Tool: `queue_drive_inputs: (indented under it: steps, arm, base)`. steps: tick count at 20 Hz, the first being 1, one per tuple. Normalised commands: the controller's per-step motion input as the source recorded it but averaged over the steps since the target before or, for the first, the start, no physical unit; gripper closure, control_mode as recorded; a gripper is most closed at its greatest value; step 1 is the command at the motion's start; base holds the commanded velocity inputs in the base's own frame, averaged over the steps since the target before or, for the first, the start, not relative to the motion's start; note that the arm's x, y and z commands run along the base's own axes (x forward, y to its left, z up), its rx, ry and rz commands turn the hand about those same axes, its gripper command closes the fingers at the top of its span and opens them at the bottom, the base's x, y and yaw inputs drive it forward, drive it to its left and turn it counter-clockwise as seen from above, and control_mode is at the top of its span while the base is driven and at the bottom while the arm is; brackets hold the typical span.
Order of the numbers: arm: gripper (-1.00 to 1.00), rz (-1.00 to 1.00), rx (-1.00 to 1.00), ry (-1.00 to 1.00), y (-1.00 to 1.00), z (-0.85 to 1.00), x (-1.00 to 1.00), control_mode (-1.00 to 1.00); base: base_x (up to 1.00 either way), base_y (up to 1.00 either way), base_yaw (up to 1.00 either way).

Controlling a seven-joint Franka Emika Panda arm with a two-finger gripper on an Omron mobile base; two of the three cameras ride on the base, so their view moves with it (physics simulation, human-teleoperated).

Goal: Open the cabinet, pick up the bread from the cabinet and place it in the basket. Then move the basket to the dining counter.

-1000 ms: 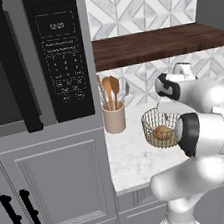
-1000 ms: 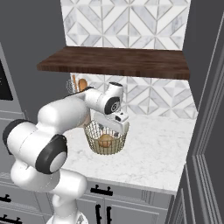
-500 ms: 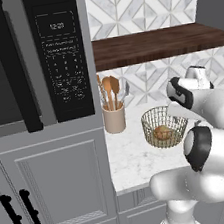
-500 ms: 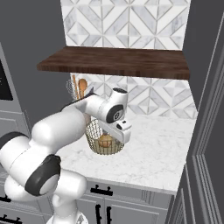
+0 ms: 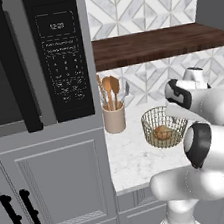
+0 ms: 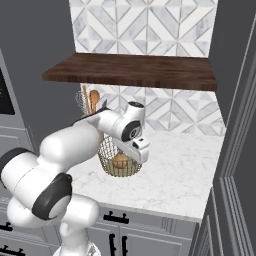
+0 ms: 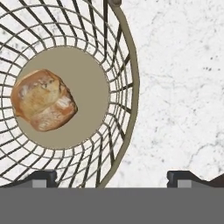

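I hold the gripper wide, straddling the basket rim. Bread lies inside, beyond the fingertips. A thin-wire pinch could slip and tip it.

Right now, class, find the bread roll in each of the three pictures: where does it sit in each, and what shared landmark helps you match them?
Left base view: the bread lies right of centre, inside the basket.
Right base view: the bread lies just left of centre, below the robot's wrist.
Hand view: the bread is at middle left, on the basket's pale base.
Shared landmark: the golden wire basket around it.
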Motion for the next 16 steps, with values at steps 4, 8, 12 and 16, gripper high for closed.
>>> queue_drive_inputs:
  steps: [4, 8, 12, 16]
  arm:
    - [-1.00, -0.03, 0.00, 0.00, 0.00, -0.19, 0.01, -1.00]
    - [-1.00, -0.02, 0.00, -0.02, 0.00, -0.21, 0.10, -1.00]
    - [-1.00, -0.02, 0.00, -0.03, 0.00, -0.12, 0.16, -1.00]
    - [-1.00, -0.02, 0.00, -0.01, 0.00, -0.06, 0.20, -1.00]
  base:
    - [0.00, 0.00, 0.00]
    - [0.00, 0.00, 0.00]
    - [0.00, 0.00, 0.00]
    - [0.00, 0.00, 0.00]
